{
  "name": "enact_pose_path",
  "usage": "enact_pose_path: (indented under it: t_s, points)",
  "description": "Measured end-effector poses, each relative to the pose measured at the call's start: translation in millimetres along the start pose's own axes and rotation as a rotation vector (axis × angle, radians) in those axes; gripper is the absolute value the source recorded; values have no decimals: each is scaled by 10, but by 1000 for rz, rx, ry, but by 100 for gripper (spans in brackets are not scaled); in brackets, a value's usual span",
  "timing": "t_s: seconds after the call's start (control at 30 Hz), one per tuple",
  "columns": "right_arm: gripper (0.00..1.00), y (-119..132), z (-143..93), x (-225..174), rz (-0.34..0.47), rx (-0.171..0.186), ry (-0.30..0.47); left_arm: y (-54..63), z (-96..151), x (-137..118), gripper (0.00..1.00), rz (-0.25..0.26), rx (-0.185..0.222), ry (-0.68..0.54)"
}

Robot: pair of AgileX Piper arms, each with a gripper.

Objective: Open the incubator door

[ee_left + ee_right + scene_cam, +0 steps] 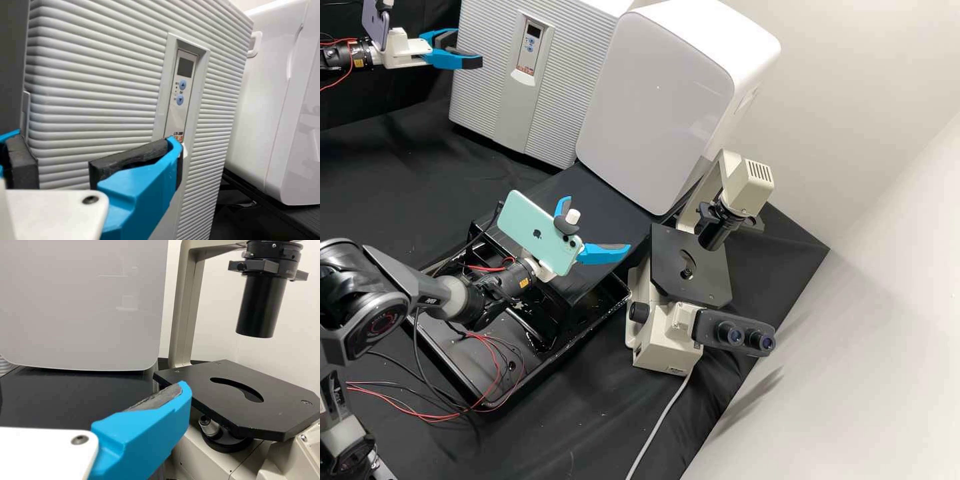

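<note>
In the high view, the left gripper [470, 49] gapes beside the incubator [567, 73] at eleven o'clock; a microscope [707, 280] stands at four.

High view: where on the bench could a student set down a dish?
Bare cloth spreads between the incubator and the black tray, and between that tray and the microscope's cord. Crowded: the tray, crossed by wires, and the incubator's front, by the left claw.

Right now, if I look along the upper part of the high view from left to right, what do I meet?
A phone → the left gripper with its blue fingers → the grey ribbed incubator → the smooth white cabinet → the pale wall.
</note>
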Motion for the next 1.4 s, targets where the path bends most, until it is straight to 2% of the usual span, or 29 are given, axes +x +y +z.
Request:
enact_pose_path:
  t_s: [0.33,0.5,0.73,0.83,1.1,1.13,1.4]
  points:
    - [100,0,0,0,0,0,0,-22,20,-89,0,4,9,39]
    - [100,0,0,0,0,0,0,-33,112,-161,0,8,-20,64]
    - [100,0,0,0,0,0,0,-72,372,-203,0,-46,60,-2]
    - [100,0,0,0,0,0,0,-71,400,-202,0,-47,75,-14]
    - [100,0,0,0,0,0,0,-75,399,-204,0,-48,76,-14]
    - [100,0,0,0,0,0,0,-75,399,-204,100,-48,76,-14]
    - [100,0,0,0,0,0,0,-104,350,-262,100,-61,89,75]
